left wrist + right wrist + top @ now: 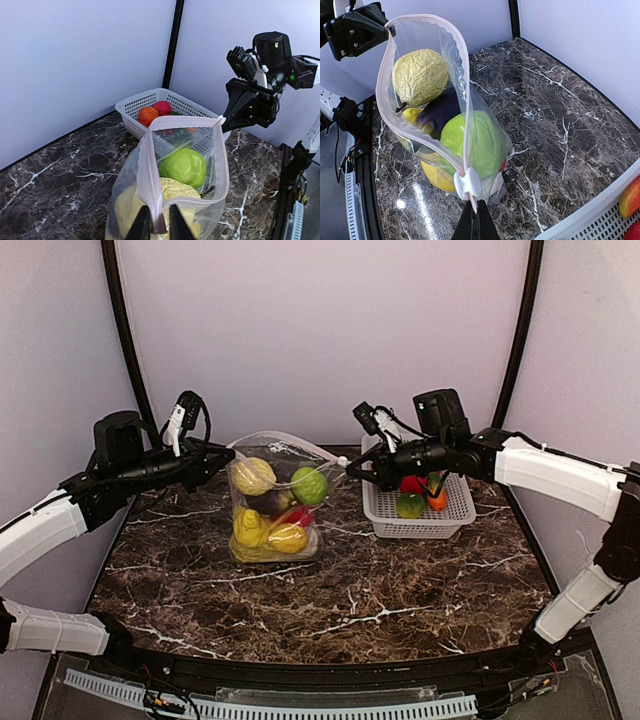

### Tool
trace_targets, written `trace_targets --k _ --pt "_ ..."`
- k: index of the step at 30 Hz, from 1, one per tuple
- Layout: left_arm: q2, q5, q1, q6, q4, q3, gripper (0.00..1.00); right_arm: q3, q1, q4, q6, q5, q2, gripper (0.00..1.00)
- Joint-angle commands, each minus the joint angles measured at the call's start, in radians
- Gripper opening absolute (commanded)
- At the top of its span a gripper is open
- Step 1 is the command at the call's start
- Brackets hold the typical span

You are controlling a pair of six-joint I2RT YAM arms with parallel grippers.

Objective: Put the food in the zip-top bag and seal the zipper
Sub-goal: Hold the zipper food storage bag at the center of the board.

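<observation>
The zip-top bag (262,552) stands at mid-table with its mouth open. It holds yellow, green (309,485) and dark purple (270,503) food. My left gripper (225,456) is shut on the left end of the zipper (187,118); its fingertips (159,227) pinch the pinkish strip. My right gripper (350,469) is shut on the right end, just behind a white slider (466,184); its fingers (476,225) are closed on the strip. The bag hangs stretched between the two grippers.
A white lattice basket (420,532) stands right of the bag, under my right arm, with red, green and orange food (437,499) in it. It also shows in the left wrist view (132,105). Black frame posts rise at the back corners.
</observation>
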Motion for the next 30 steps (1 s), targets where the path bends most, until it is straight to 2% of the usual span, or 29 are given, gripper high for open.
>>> trace_targets --k 1,3,5,11,14,19,22,25,30 --pt "-0.031 -0.031 0.002 0.105 -0.076 0.044 0.31 -0.024 0.009 0.059 0.03 -0.037 -0.047 0.0" --pt "-0.052 -0.078 0.001 0.163 -0.096 0.055 0.49 -0.021 0.013 0.058 0.031 -0.047 -0.049 0.0" --pt "-0.071 -0.103 0.002 0.208 -0.108 0.069 0.56 -0.015 0.019 0.045 0.031 -0.05 -0.049 0.0" --pt "-0.049 -0.074 -0.002 0.251 -0.18 0.184 0.65 -0.015 0.03 0.032 0.03 -0.05 -0.056 0.0" --pt "-0.007 -0.041 -0.029 0.252 -0.184 0.232 0.66 -0.008 0.034 0.032 0.06 -0.032 -0.046 0.0" --pt "0.099 -0.12 -0.185 0.333 -0.214 0.314 0.65 0.002 0.047 0.051 0.094 -0.022 -0.037 0.0" --pt "0.166 -0.096 -0.228 0.33 -0.223 0.363 0.63 0.001 0.052 0.071 0.105 -0.023 -0.032 0.0" --pt "0.251 -0.095 -0.297 0.389 -0.252 0.42 0.62 0.004 0.053 0.073 0.114 -0.029 -0.02 0.0" --pt "0.375 -0.061 -0.345 0.423 -0.334 0.517 0.54 -0.002 0.059 0.088 0.124 -0.046 -0.012 0.0"
